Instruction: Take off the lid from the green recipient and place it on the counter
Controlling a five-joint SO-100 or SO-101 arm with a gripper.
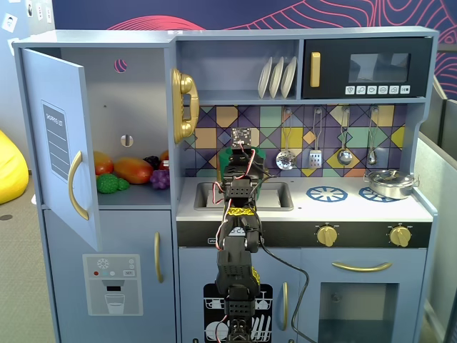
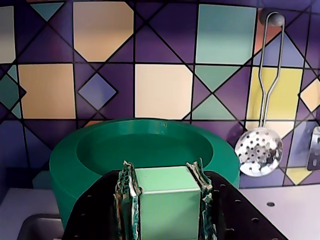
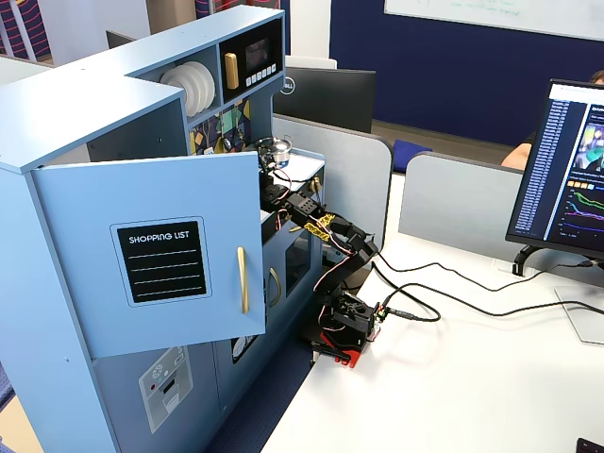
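Observation:
In the wrist view my gripper [image 2: 164, 172] is shut on the raised strap handle [image 2: 165, 200] of the round dark-green lid [image 2: 150, 145]. The padded fingers [image 2: 127, 185] press on both sides of the handle. The lid's green side runs down toward the grey-blue counter [image 2: 280, 210]; I see no seam with the green recipient. In a fixed view the gripper [image 1: 241, 158] is at the back of the counter [image 1: 307, 207] behind the sink [image 1: 275, 194]. The green recipient [image 1: 226, 158] shows only as slivers behind the arm.
A silver pan [image 1: 389, 184] sits on the right burner ring. A perforated skimmer [image 2: 259, 150] and other utensils hang on the tiled back wall to the right. The fridge door [image 1: 61, 136] stands open at the left. A sink corner [image 2: 35, 227] lies left of the gripper in the wrist view.

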